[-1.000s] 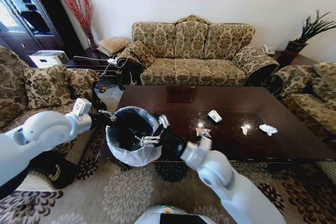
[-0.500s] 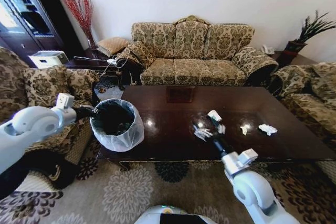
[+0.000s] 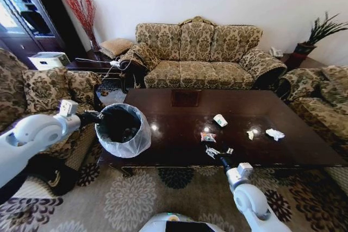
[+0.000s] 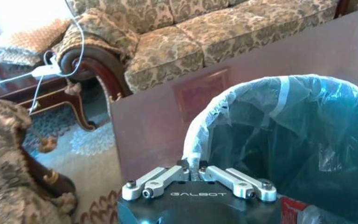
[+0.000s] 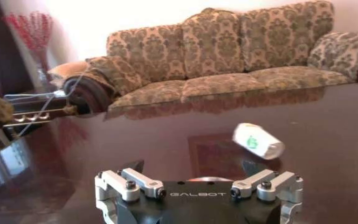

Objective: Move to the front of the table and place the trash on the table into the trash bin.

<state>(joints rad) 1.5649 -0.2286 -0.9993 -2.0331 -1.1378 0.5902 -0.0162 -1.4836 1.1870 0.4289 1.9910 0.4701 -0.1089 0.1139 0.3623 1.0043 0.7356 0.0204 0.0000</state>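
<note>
Left gripper point(image 4: 195, 173) pinched shut on trash bin point(image 3: 124, 132) rim at table point(image 3: 179, 139) corner. Right gripper point(image 3: 219, 151) wide open, empty, low over table just beside wrapper point(image 3: 208, 137); paper cup point(image 5: 258, 141) lies beyond.

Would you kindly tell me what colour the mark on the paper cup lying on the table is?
Green, on the white paper cup; the right wrist view shows it best.

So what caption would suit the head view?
Left gripper holds the trash bin; right gripper open near the wrapper.

You see the trash bin point(image 3: 123, 130) at the worktop's point(image 3: 179, 123) left end; cup point(image 3: 219, 120), wrapper point(image 3: 208, 137), scrap point(image 3: 250, 134) and tissue point(image 3: 275, 133) lie right of it, sofa point(image 3: 204, 52) behind.
</note>
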